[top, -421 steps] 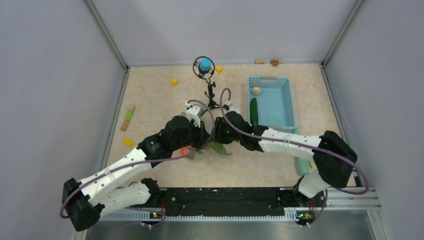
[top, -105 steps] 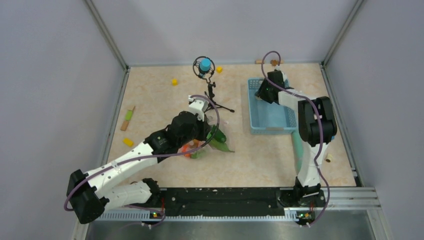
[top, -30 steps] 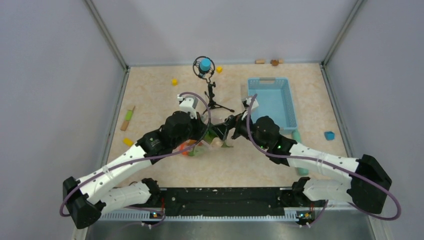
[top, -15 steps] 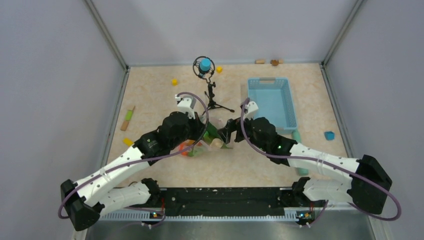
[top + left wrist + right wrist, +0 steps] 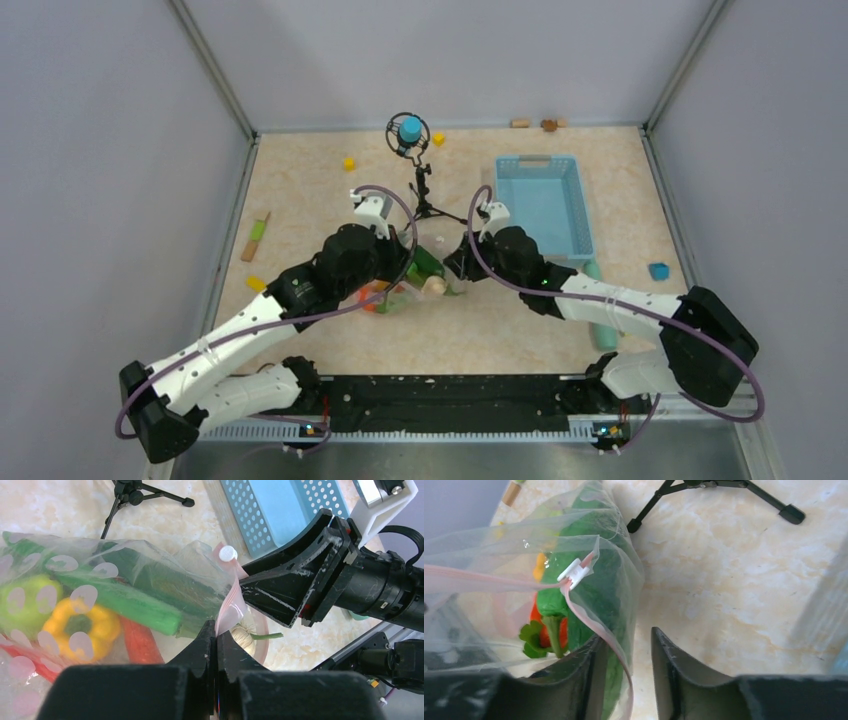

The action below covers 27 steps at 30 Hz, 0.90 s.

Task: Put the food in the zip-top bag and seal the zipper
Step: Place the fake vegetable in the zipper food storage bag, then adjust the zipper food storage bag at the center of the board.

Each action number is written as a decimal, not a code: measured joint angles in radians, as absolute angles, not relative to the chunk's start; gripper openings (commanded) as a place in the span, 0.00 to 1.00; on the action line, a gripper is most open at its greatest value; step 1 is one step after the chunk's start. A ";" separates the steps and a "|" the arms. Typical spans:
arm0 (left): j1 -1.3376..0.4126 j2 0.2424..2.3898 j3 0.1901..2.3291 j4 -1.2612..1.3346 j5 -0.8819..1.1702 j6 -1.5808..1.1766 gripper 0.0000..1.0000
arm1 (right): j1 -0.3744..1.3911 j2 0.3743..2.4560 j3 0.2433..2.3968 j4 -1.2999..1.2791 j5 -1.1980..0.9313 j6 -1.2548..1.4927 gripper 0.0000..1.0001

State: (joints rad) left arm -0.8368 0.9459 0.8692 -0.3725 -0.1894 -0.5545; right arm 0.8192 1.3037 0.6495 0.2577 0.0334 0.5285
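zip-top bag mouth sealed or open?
Open. The zipper splits into two pink strips at the white slider, leaving the zip-top bag mouth gaping.

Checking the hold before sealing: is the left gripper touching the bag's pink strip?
Touching. The left wrist view shows the left gripper shut on the bag's pink strip, which disappears into its closed jaws.

Table (image 5: 320, 205) bears basket (image 5: 548, 208), bag (image 5: 388, 298), perhaps cubes (image 5: 349, 163).

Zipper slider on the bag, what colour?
White slider on the pale pink zipper; clearest in right wrist view.
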 measured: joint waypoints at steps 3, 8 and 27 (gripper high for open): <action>-0.837 0.944 0.868 -0.375 -0.177 -0.548 0.00 | 0.816 1.314 0.649 0.278 0.009 0.533 0.00; -0.837 0.944 0.867 -0.375 -0.150 -0.536 0.00 | 0.814 1.316 0.670 0.274 -0.022 0.517 0.00; -0.836 0.682 0.848 -0.183 0.136 -0.447 0.91 | 0.813 1.147 0.958 0.067 -0.284 0.301 0.00</action>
